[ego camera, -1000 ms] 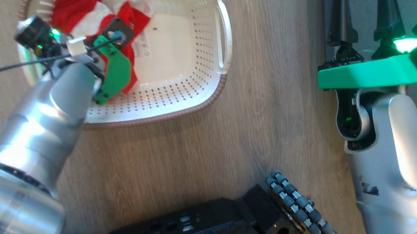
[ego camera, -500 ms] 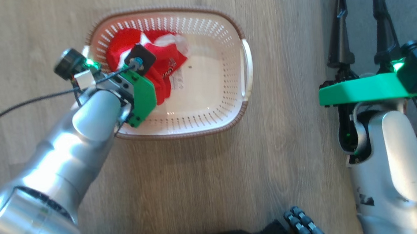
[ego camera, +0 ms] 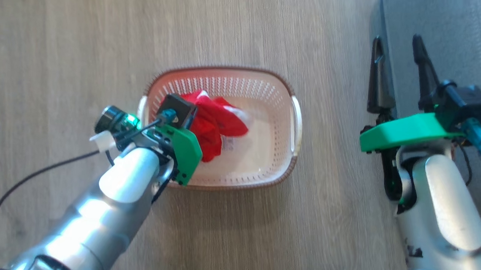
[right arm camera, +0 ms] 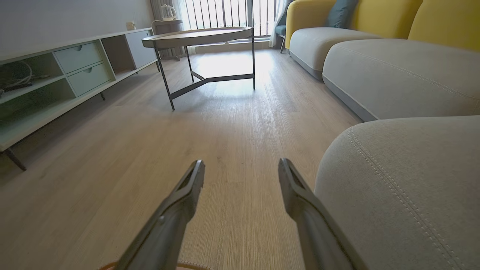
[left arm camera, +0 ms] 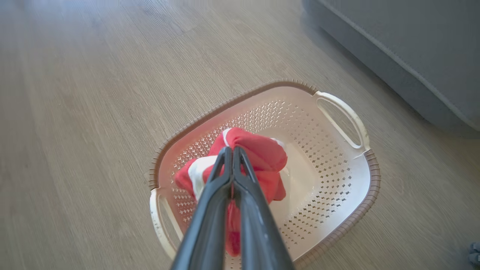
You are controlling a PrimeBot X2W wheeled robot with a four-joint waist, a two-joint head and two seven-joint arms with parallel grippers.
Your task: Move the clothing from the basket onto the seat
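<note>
Two dark fingers of my left gripper [left arm camera: 229,150] are clamped tight on the clothing [left arm camera: 262,155], a red bundle with a white stripe at the centre of the left wrist view. It hangs over the basket [left arm camera: 369,176], gathered at one pinch so that, I judge, it comes out in one piece; whether its lowest fold touches the basket floor I cannot tell. My right gripper [ego camera: 396,40], at the upper right of the head view, is spread wide and empty beside the seat [ego camera: 454,48]. That arm sits between basket and seat, so I reckon it crowds the carry path, along with the basket's right handle. The table [right arm camera: 198,37] and shelf [right arm camera: 75,67], high in the right wrist view, stand well apart.
</note>
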